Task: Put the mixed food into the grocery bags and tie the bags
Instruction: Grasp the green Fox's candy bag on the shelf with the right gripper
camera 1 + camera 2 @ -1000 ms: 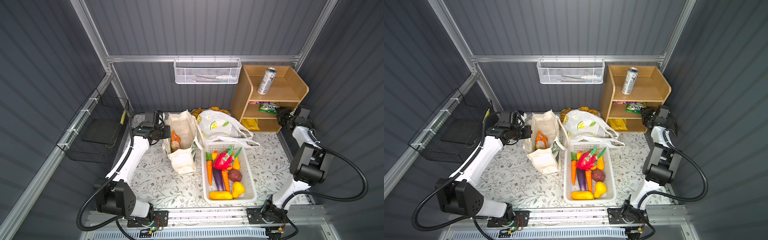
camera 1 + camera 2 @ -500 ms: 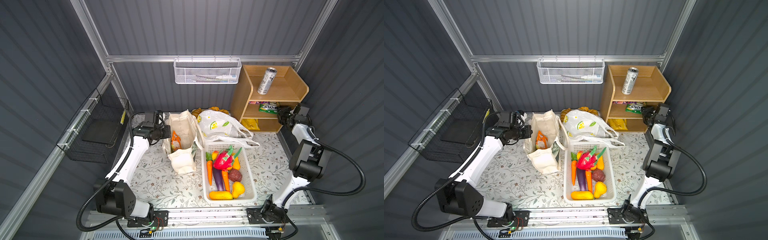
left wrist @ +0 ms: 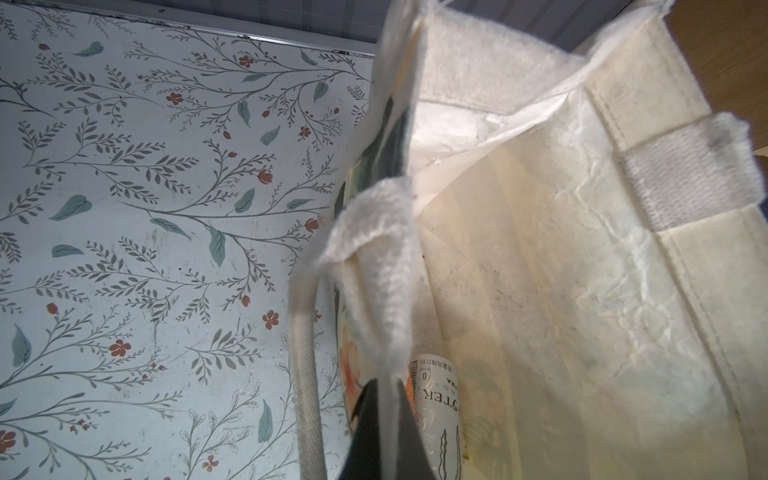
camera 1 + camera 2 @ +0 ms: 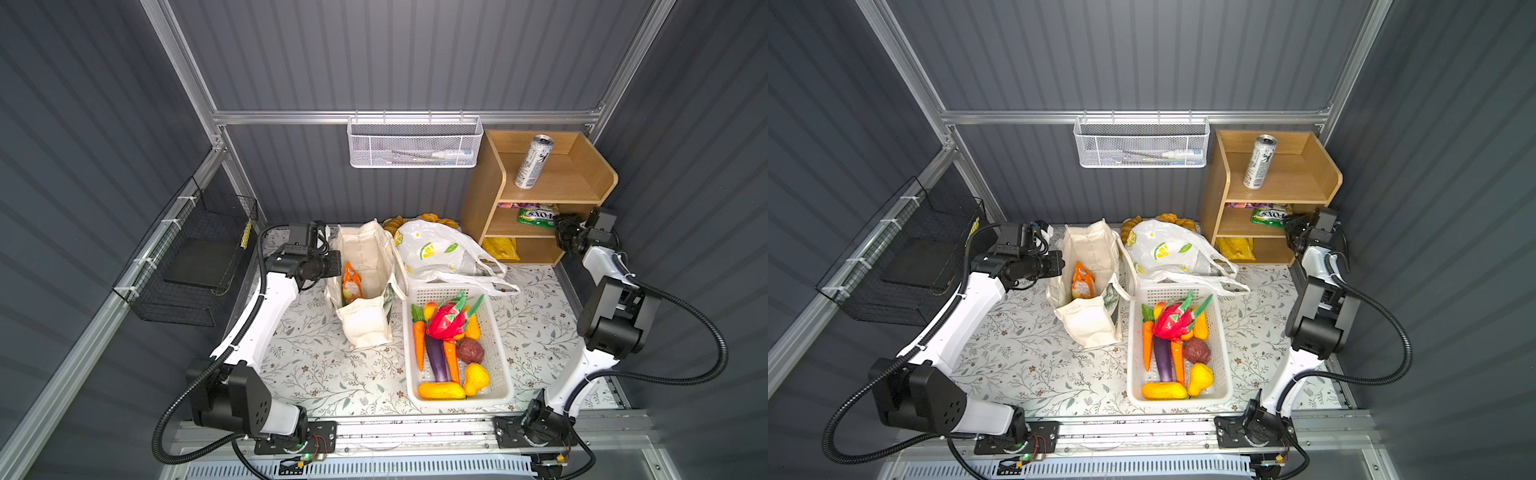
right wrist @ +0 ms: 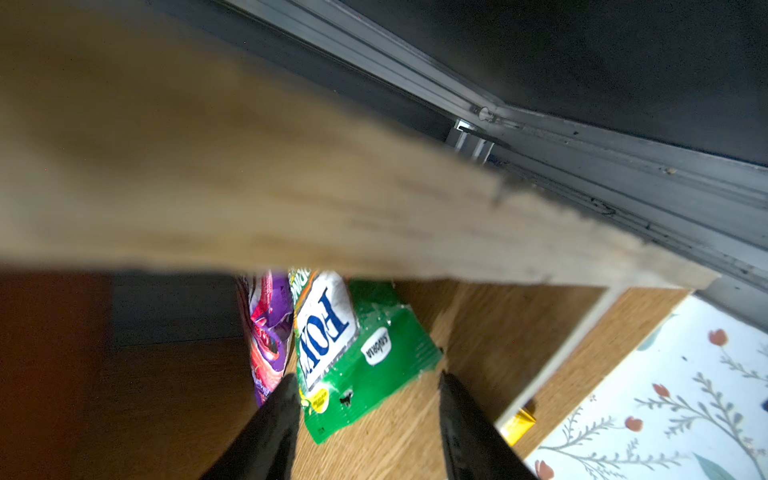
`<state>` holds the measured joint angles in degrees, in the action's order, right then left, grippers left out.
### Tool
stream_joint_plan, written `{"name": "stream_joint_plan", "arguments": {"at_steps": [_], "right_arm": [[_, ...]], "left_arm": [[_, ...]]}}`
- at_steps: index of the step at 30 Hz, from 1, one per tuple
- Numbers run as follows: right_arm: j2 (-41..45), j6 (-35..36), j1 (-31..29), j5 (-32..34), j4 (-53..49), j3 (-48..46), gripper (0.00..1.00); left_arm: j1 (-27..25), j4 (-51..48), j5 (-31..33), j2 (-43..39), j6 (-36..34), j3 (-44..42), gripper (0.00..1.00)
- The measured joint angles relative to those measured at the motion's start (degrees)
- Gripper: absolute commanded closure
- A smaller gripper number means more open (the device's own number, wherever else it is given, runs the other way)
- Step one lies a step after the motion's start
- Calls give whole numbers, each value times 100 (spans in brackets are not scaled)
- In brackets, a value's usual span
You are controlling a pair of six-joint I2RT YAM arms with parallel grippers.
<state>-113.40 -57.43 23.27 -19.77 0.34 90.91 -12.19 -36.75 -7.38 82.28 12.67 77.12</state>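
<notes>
The cream canvas tote [image 4: 365,270] stands open at the back left, with an orange packet [image 4: 351,282] and a drink can [image 3: 440,415] inside. My left gripper [image 3: 384,415] is shut on the tote's left rim. The lemon-printed plastic bag [image 4: 432,249] lies crumpled to the right of the tote. My right gripper [image 5: 368,376] is open at the shelf's middle level. Its fingers straddle the near end of a green candy packet [image 5: 353,349], which lies beside a purple packet [image 5: 268,328]. A silver can [image 4: 534,162] stands on the top shelf. The purple eggplant [image 4: 436,357] lies in the white basket.
The white perforated basket [image 4: 498,374] holds a dragon fruit, carrots and other toy produce. The wooden shelf unit [image 4: 598,183] has a yellow packet [image 4: 505,249] on its lowest level. Bread rolls [image 4: 428,218] lie behind the plastic bag. A black wire basket [image 4: 195,266] hangs on the left wall.
The right arm's elbow has shifted slightly while its gripper stayed at the middle shelf and opened a little. The left arm has not moved.
</notes>
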Motion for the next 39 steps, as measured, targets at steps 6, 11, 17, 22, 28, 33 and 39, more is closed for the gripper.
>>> {"name": "stream_joint_plan", "arguments": {"at_steps": [6,11,17,22,28,33,39], "right_arm": [[-236,0,-2,254,-177,365,46],[-435,-55,-31,435,-348,717,46],[-678,-229,-90,542,-468,1043,46],[-693,-323,-109,597,-444,1058,53],[-686,-400,-120,610,-374,1027,73],[-658,-396,-129,577,-166,748,91],[-367,-417,-129,566,151,199,100]], "left_arm": [[0,-2,-9,0,0,0,100],[0,0,-22,0,2,0,100],[0,0,-20,-2,2,0,100],[0,0,-20,-4,2,-2,100],[0,0,-20,-4,4,0,100],[0,0,-22,-7,7,-2,100],[0,28,-22,-22,9,-28,100]]}}
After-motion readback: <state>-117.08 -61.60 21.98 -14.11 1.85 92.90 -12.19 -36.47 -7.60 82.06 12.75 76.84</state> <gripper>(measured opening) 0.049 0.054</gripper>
